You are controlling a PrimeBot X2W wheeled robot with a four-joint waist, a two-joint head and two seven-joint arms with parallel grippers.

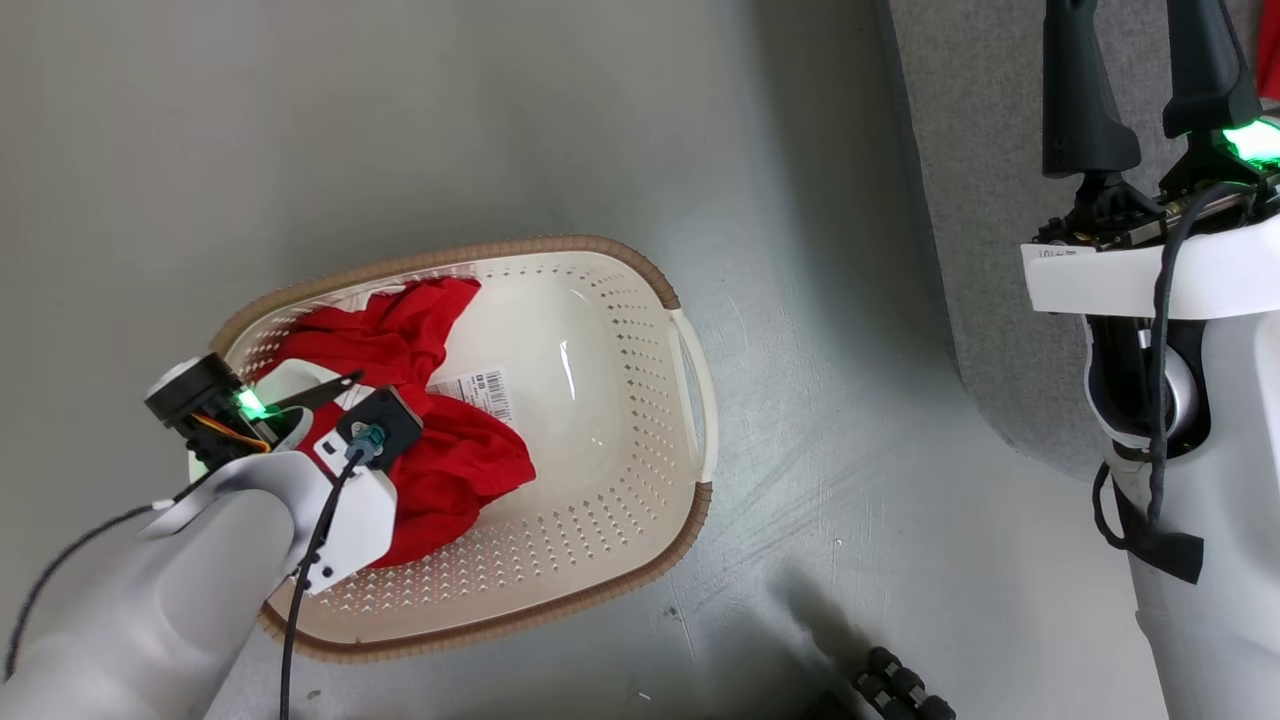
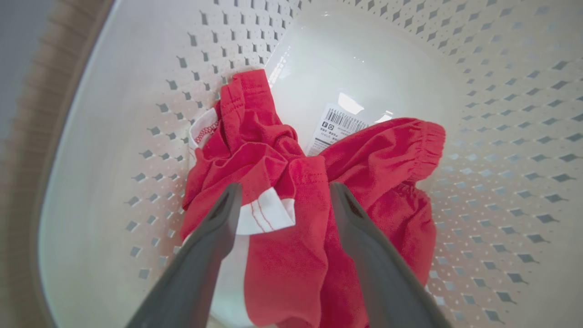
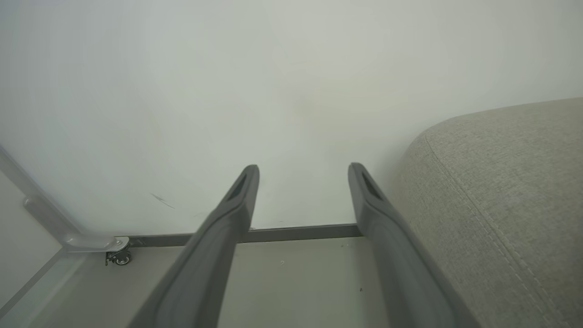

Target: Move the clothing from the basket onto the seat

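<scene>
The grey sofa (image 3: 501,205) sits just beside the right claw (image 3: 304,169), whose fingers are apart and hold nothing. The basket (image 1: 690,400) surrounds the left claw (image 2: 284,189) - fingers spread wide, straddling the red clothing (image 2: 282,255) bunched beneath.

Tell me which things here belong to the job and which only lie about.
Belong to the job: red clothing, basket, grey seat, left gripper open over the clothing.
Only lying about: barcode label in the basket, caster wheel by the wall, black ribbed object on the floor.
</scene>
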